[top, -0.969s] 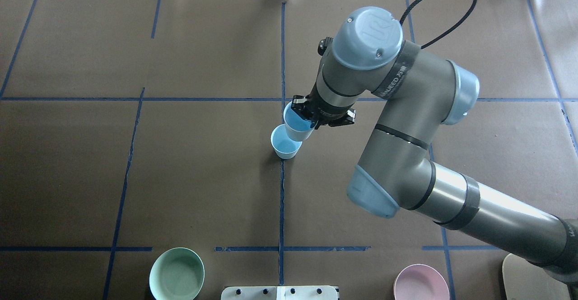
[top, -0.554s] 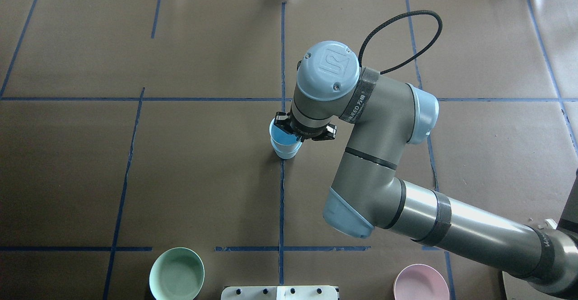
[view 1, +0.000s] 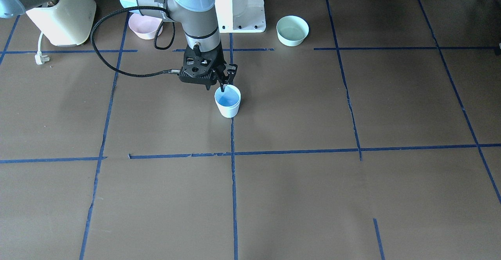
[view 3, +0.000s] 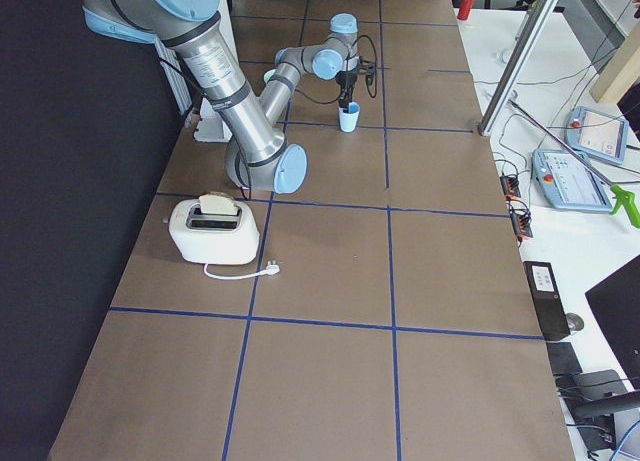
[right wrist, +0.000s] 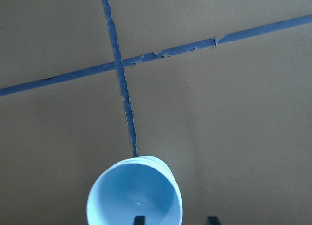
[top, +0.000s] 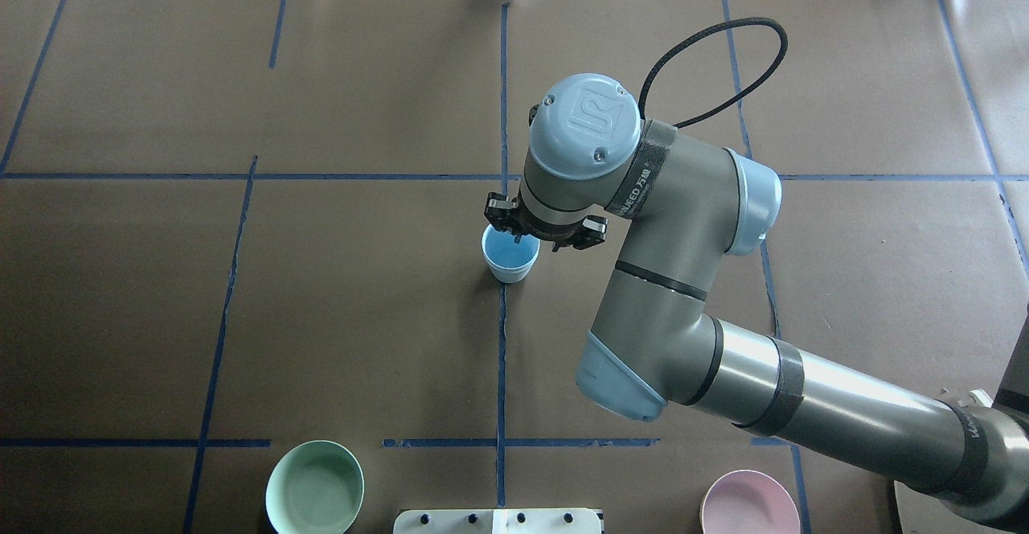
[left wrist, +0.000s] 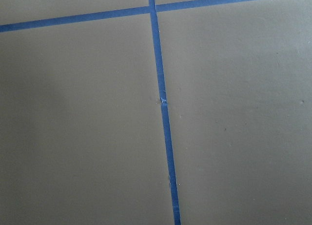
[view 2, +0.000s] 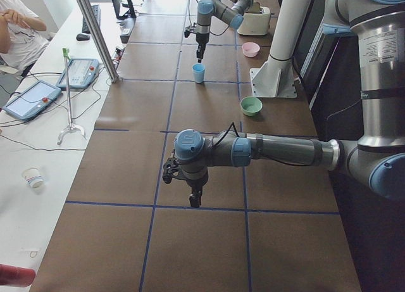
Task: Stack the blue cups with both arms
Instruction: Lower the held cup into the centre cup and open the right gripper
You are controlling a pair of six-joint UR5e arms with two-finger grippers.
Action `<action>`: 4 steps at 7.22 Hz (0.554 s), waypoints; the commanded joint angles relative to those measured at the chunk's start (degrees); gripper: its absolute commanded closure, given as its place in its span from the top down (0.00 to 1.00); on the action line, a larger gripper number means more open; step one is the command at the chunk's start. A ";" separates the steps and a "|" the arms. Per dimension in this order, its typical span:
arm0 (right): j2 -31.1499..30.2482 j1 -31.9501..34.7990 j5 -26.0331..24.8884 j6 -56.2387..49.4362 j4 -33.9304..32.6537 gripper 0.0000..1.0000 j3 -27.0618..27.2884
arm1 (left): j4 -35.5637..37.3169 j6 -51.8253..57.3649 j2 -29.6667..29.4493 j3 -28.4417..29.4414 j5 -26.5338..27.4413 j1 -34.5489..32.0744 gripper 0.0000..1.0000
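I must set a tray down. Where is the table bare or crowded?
Bare: the stretch left of the blue cups, overhead view, above the green bowl. Crowded: around the cups, where the right gripper hangs, and under its arm toward the pink bowl.

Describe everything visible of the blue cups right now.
The blue cups are nested one inside the other: pale-blue tapered plastic, brighter blue inside, no handles. The right wrist view shows two slightly offset rims, so the upper cup may sit a little askew. The stack stands upright on the brown table, on a blue tape line. The right tool straddles the rim, jaws apart, apparently not touching.
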 commanded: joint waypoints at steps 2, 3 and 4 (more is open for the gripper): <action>-8.54 13.76 14.65 -18.81 0.17 1.00 1.98 | 0.07 0.00 0.00 0.15 0.07 0.07 1.00; -13.38 18.95 17.21 -30.56 0.26 1.00 2.08 | 0.07 0.00 -0.17 0.15 0.07 0.07 1.00; -19.34 25.70 22.55 -41.73 0.35 1.00 2.51 | 0.07 0.09 -0.18 -0.55 0.07 0.07 1.00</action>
